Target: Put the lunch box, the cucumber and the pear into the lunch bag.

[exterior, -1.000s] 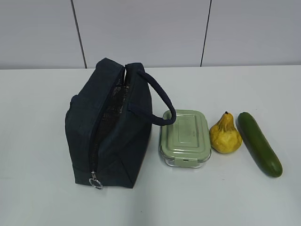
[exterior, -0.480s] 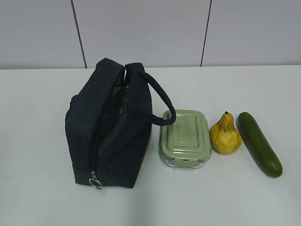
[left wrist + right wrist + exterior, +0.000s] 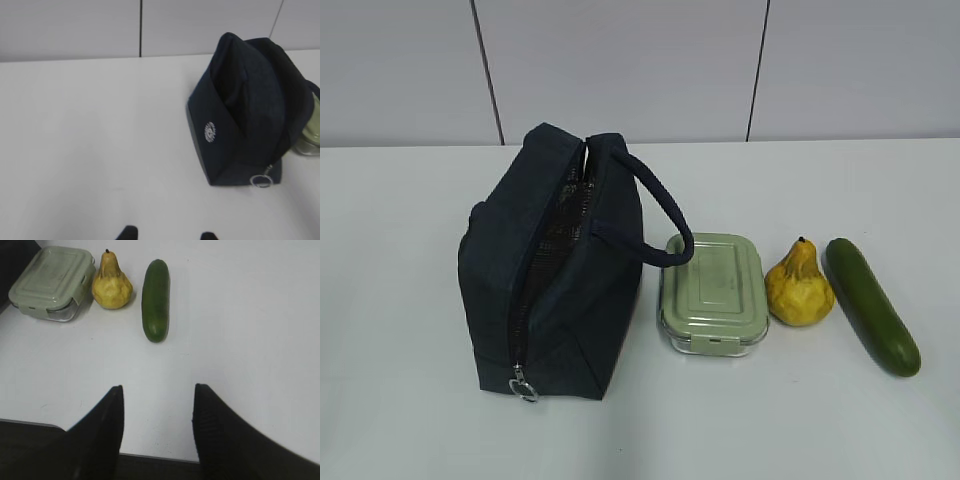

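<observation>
White table (image 3: 410,420) below a pale panelled wall (image 3: 620,60). Nearest, in the right wrist view: right gripper (image 3: 157,405), jaws apart, empty, over bare tabletop well short of the items. In the left wrist view: left gripper (image 3: 167,234), only two dark fingertips (image 3: 127,232) visible at the bottom edge, apart, holding nothing. Farther back, left to right: bag (image 3: 555,270) upright, zipper open along the top, mesh-like lining visible inside, silver ring pull (image 3: 523,388) hanging at the near end, loop handle (image 3: 655,205) drooping onto the box (image 3: 713,293); box lidded, just beside bag; pear (image 3: 799,285) just beside box, stem pointing away; cucumber (image 3: 871,305) just right of pear, lying lengthwise.
</observation>
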